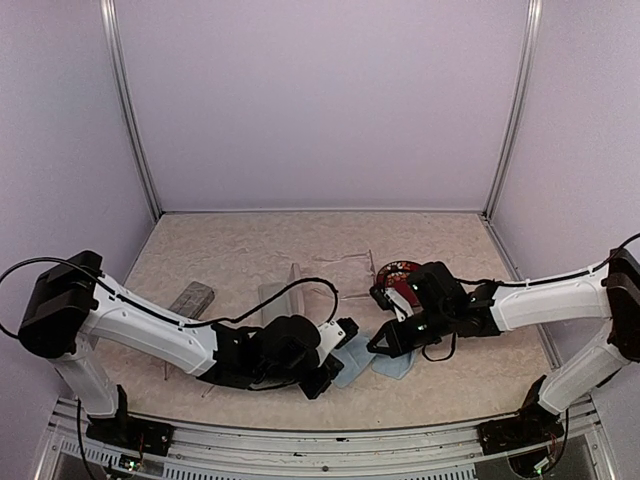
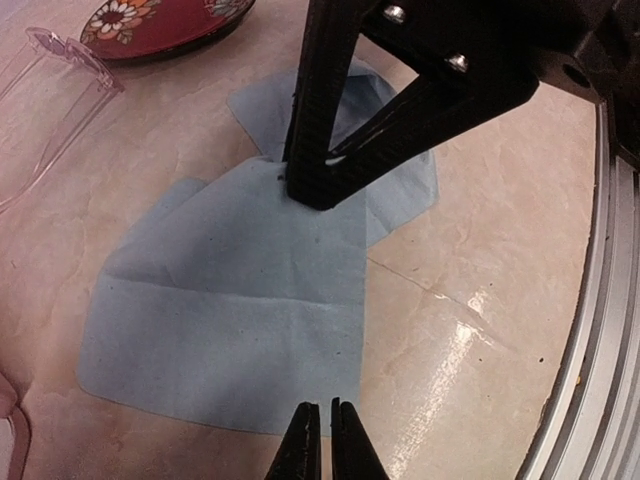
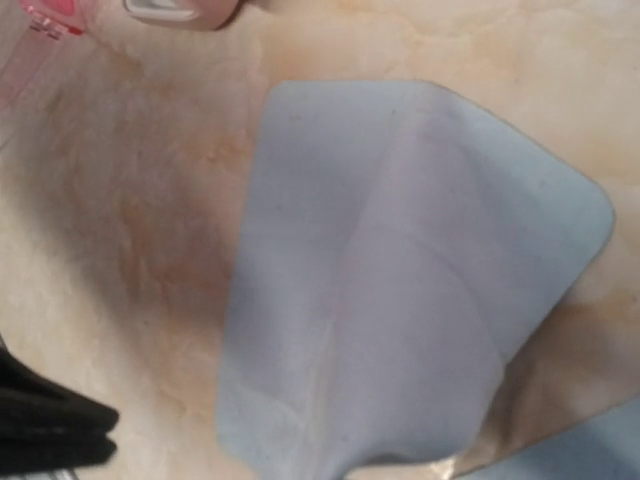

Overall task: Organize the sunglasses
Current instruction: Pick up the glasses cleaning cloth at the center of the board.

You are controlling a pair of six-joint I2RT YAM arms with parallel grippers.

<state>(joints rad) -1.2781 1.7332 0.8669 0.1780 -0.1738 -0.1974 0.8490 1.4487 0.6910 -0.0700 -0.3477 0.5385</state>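
Claws of both arms are hanging low over one light-blue cloth [image 2: 230,300] at the near middle of the tabletop [image 2: 480,290], and neither is holding any eyewear. Left claw [image 2: 320,440] is showing its fingers pressed together with nothing between them, just above the near edge of the cloth. Right claw [image 2: 314,190] is pointing steeply down, its tips together on the gathered middle of the cloth; whether it is nipping a fold cannot be told.

The sunglasses are lying farther out. The pale clear-pinkish pair [image 2: 70,58] is sitting past the far left corner of the cloth, just beside a red flowered dish [image 2: 165,20] and well apart from either claw. Its long slim arm is running slantwise across the left wrist view, from the lens front back toward the left arm's side, so a claw reaching for it would probably be closing across that arm rather than along it. A sliver of the red-pink pair [image 3: 48,12] is showing at the top left corner of the right wrist view, beyond the cloth from that claw.

Judging from the overhead view, both claws are sitting about equally near the pale pair, which is lying ahead of them toward the back wall. The left arm appears to be enjoying the clearer line, with the right one busy at the cloth.
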